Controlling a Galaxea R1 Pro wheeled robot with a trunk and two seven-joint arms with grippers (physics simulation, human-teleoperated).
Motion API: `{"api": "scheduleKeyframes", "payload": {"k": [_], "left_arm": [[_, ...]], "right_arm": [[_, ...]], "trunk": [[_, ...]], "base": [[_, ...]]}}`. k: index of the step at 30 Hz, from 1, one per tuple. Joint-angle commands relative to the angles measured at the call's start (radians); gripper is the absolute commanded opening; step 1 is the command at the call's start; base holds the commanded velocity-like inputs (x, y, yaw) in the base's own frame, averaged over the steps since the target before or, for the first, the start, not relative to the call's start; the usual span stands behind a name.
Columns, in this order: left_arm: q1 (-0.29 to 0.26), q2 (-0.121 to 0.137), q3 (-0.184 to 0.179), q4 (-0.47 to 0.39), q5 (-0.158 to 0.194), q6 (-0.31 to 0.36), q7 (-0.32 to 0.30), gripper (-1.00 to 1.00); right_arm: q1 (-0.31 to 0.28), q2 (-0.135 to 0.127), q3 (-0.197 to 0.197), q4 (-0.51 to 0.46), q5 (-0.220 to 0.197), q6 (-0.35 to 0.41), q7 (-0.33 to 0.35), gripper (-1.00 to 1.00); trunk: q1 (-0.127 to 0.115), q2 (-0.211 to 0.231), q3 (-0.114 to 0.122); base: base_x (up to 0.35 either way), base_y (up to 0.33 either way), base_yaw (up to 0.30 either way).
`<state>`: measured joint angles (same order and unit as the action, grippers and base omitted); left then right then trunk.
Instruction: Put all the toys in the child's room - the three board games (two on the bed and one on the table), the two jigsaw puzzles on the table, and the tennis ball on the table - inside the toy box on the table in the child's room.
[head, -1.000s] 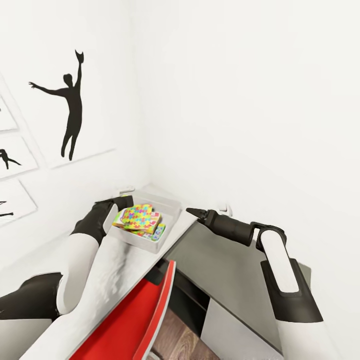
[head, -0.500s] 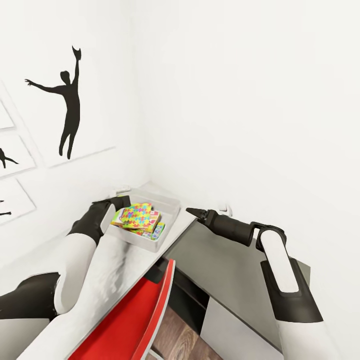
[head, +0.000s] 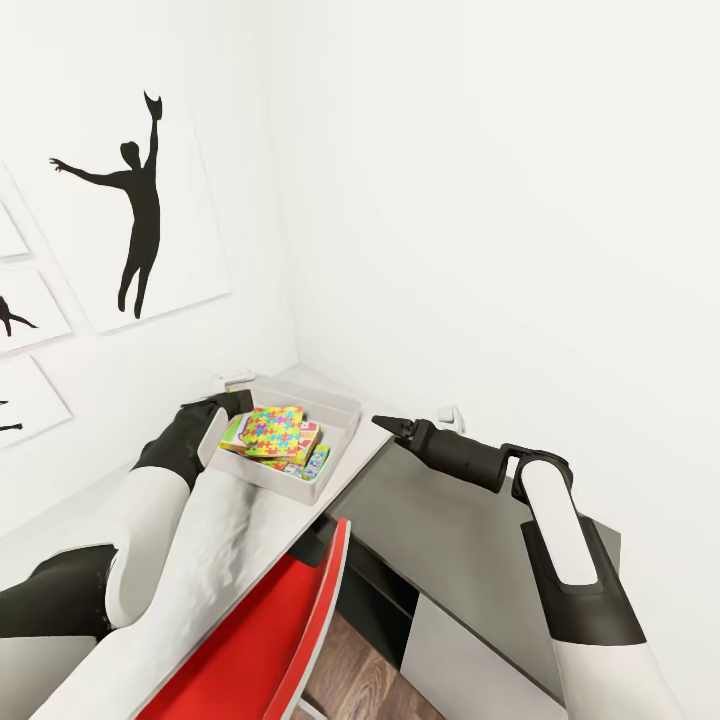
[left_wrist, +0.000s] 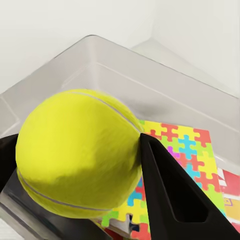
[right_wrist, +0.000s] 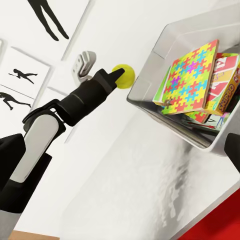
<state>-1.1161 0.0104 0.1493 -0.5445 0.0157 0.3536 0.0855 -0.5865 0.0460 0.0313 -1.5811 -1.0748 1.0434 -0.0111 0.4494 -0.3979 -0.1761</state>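
While the long pale grey-white table (head: 260, 530) runs into the far corner, the shallow light grey toy box (head: 335, 412) sits there. Left gripper (right_wrist: 119, 76) clamps the small yellow-green tennis ball (left_wrist: 77, 152) at its left rim. Mosaic jigsaw puzzle (head: 272, 431) hides boxes beneath. Right gripper's (head: 385, 424) fingers are wide apart, over the open dark unit (head: 470, 540).

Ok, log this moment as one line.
left gripper: shut on tennis ball, at toy box rim | box: jigsaw puzzle atop games | right gripper: idle

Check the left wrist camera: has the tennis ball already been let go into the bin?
No, the tennis ball sits clamped between the left gripper fingers, above the bin.
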Motion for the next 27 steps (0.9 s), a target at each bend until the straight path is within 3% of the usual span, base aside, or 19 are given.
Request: {"api": "scheduleKeyframes", "payload": {"k": [1, 27], "left_arm": [[-0.001, 0.0, 0.001, -0.002, -0.002, 0.003, 0.0, -1.0], [-0.001, 0.011, 0.001, -0.002, -0.002, -0.016, 0.0, -1.0]], "right_arm": [[-0.001, 0.0, -0.001, 0.0, -0.001, 0.004, -0.001, 1.0], [-0.001, 0.002, -0.001, 0.0, -0.001, 0.004, -0.001, 1.0]], "trunk": [[0.001, -0.002, -0.002], [0.001, -0.002, -0.009]], "base": [[0.0, 0.0, 0.0], [0.0, 0.0, 0.0]]}}
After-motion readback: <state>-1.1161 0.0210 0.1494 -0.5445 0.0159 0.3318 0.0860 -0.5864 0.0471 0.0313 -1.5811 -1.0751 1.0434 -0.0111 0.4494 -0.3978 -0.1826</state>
